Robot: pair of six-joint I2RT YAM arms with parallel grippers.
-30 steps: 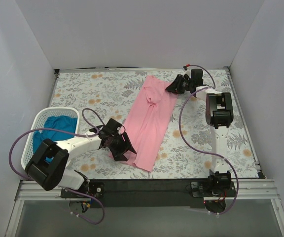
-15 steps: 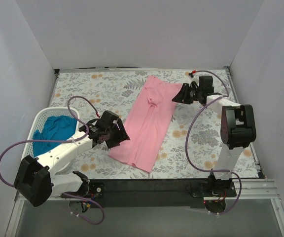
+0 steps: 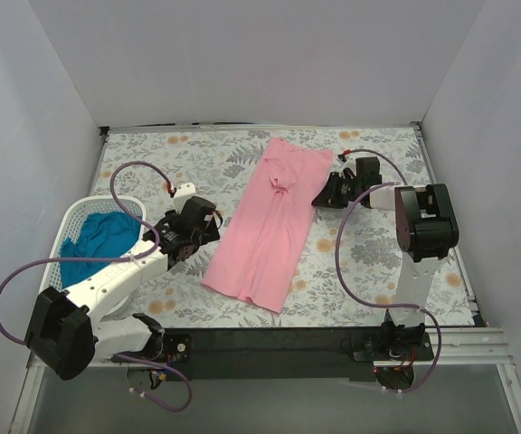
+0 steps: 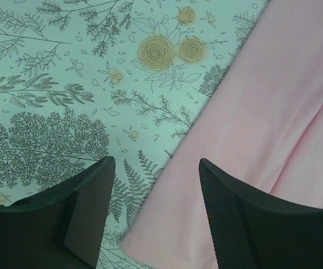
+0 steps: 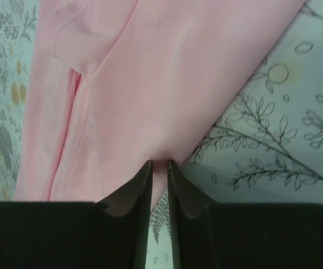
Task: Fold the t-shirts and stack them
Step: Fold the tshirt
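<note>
Fingers (image 5: 142, 185) of the right gripper (image 5: 158, 163) are clenched almost together, with only a thin slit between them. A sliver of the pink t-shirt (image 5: 150, 84) sits in that slit, so they appear to be pinching its long edge on the side away from the white lattice basket (image 3: 107, 199). Fingers (image 4: 88, 213) of the left gripper (image 4: 156, 163) are spread wide and hold nothing. They hover beside the shirt's other long edge, the one facing the basket, close to its near corner.

The pink shirt lies flat on the floral tabletop (image 3: 170, 163), to the right of the basket and apart from it. It is already folded lengthwise into a long narrow strip running diagonally. The teal t-shirt (image 3: 98, 240) is bunched inside the basket, untouched.

The cotton looks light, limp and easily wrinkled, so it will sag and drag rather than hold a line when lifted. The likely next fold is across the strip. For that, each gripper should pinch all layers at a corner of the same short end, since grasping only the top layer would peel the earlier fold open.
</note>
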